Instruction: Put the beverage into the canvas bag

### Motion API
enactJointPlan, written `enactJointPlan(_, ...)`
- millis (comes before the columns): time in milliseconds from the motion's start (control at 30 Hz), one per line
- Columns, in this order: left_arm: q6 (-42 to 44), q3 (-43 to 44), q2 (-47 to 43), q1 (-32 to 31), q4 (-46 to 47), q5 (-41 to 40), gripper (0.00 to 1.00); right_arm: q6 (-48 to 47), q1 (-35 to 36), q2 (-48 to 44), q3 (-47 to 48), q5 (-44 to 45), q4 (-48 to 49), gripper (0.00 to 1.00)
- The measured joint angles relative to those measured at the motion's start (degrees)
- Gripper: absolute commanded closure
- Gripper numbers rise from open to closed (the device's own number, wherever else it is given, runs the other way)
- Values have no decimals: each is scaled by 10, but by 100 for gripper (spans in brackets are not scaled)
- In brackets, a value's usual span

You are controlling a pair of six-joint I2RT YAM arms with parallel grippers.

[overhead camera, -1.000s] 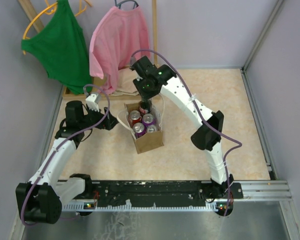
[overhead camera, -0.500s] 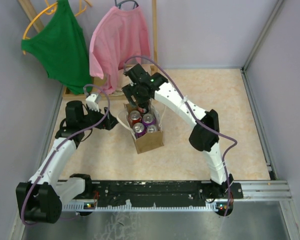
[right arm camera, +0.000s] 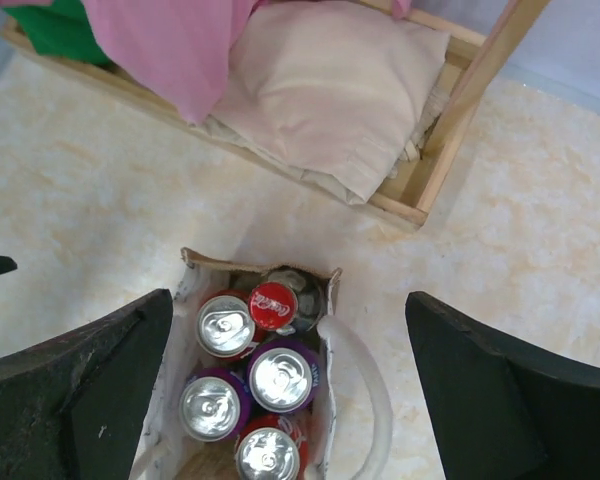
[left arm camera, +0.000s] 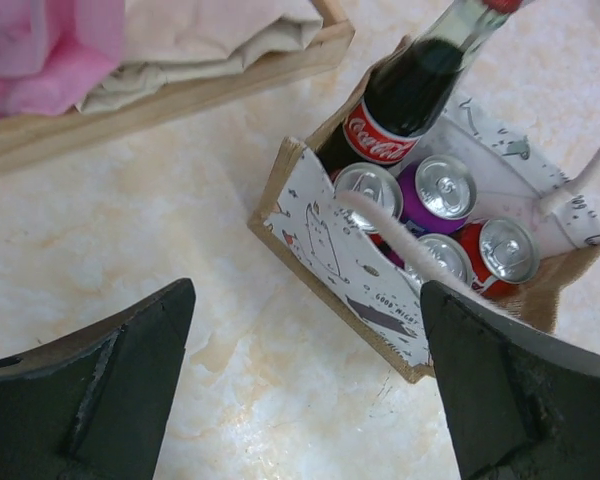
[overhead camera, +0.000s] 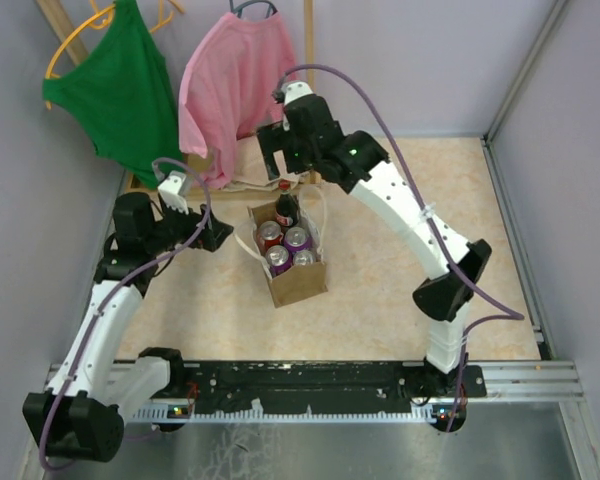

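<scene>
Well, the cola bottle [overhead camera: 287, 211] stands inside the canvas bag [overhead camera: 300, 284] with four cans [overhead camera: 284, 251]; left hand [overhead camera: 218, 238] and right hand [overhead camera: 277, 172] both gape wide, empty.

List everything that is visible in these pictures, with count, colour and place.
canvas bag: one, tan-brown, white handles, mid-table.
cola bottle: one, dark, red cap, bag's far corner.
cans: four, red and purple, inside bag.
green garment: one, hanging far left.
pink shirt: one, hanging beside it.
folded cloth: one, beige, in rack's base.
wooden rack: one, far edge.
table: one, beige marbled.
left gripper: one, black, open, left of bag.
right gripper: one, black, open, raised beyond bag.
</scene>
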Motion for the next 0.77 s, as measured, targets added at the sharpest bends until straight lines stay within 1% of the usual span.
enactJointPlan(100, 8, 33, -10, 0, -23, 1, 0, 34, -20, -40, -20, -18, 2, 1)
enactJointPlan(167, 14, 49, -13, 0, -37, -1, 0, 56, -42, -70, -59, -39, 4, 1)
enactJointPlan(300, 24, 56, -25, 0, -60, -12, 0, 100, -79, -145, -200, -60, 17, 1)
enactJointPlan(400, 25, 56, -33, 0, -75, -20, 0, 135, -78, -212, -327, -79, 32, 1)
enactJointPlan(467, 25, 55, -38, 0, -80, -24, 0, 157, -73, -255, -395, -92, 42, 1)
enactJointPlan(600, 25, 53, -42, 0, -82, -26, 0, 185, -72, -308, -455, -104, 58, 1)
enactJointPlan(767, 23, 53, -33, 0, -82, -26, 0, 202, -72, -328, -462, -105, 87, 1)
